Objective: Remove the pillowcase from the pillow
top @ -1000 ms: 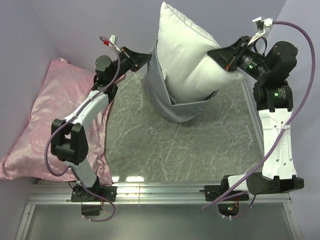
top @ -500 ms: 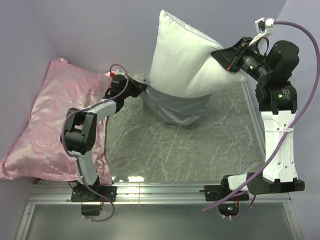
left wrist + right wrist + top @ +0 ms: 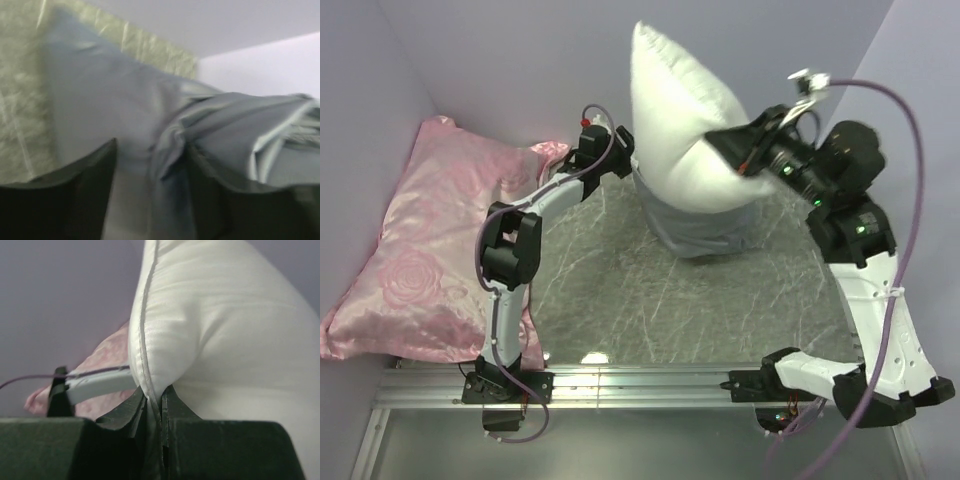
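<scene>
R end effector (image 3: 154,401) is closed on the pillow (image 3: 680,120), pinching its seamed edge at one corner and holding it raised over the far centre of the counter (image 3: 620,300). The pillowcase (image 3: 698,232) is bunched round the pillow's lower end only, touching the counter; approx. the upper two-thirds of the white fill is bare. L end effector (image 3: 150,152) sits at the far left side of the cover, jaws apart, open, with grey cloth lying in the gap but not pinched. Handling, est.: the cover is thin, smooth, limp fabric with no stiffness, likely to slide through a light pinch and to fold, not push. The pillow is light, plump and compressible, so it sags from a one-corner hold. Recommended hold: take a doubled fold or the hem at the cover's open edge, not a single flat layer, and pull down and away from the R grip. A pink rose-patterned pillow (image 3: 420,260) lies at left, apart from the work.
</scene>
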Controlling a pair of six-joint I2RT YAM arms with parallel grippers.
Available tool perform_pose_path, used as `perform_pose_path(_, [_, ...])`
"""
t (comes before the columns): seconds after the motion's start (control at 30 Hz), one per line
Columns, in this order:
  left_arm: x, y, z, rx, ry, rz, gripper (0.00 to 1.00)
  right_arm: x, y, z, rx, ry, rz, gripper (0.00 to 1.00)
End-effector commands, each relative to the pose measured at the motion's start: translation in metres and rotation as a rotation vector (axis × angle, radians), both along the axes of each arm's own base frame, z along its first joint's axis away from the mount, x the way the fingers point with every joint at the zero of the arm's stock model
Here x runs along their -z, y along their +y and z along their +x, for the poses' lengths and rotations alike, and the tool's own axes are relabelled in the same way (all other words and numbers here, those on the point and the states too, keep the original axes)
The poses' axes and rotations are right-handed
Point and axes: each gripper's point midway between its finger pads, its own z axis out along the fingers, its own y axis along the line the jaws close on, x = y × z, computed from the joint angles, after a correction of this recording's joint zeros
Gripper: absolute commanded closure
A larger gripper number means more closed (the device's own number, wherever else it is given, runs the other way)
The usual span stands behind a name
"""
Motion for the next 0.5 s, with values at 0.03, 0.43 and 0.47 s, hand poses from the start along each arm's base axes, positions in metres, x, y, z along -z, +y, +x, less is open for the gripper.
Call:
perform_pose_path(0.03, [-0.015, 0.011, -0.02, 0.009, -0.006, 0.064, 0.3, -0.007, 0.035, -0.013, -0.047, -0.12, 0.046, 1.0])
perform_pose_path(0.43, [-0.135, 0.191, -0.104, -0.522, -0.053, 0.177, 0.16, 0.148, 0.119, 0.021, -0.08, 0.155, 0.015, 1.0])
perform_pose_path(0.47, [-0.144, 0.198, -0.11, -0.547, -0.076, 0.191, 0.16, 0.156, 0.127, 0.021, -0.083, 0.164, 0.013, 1.0])
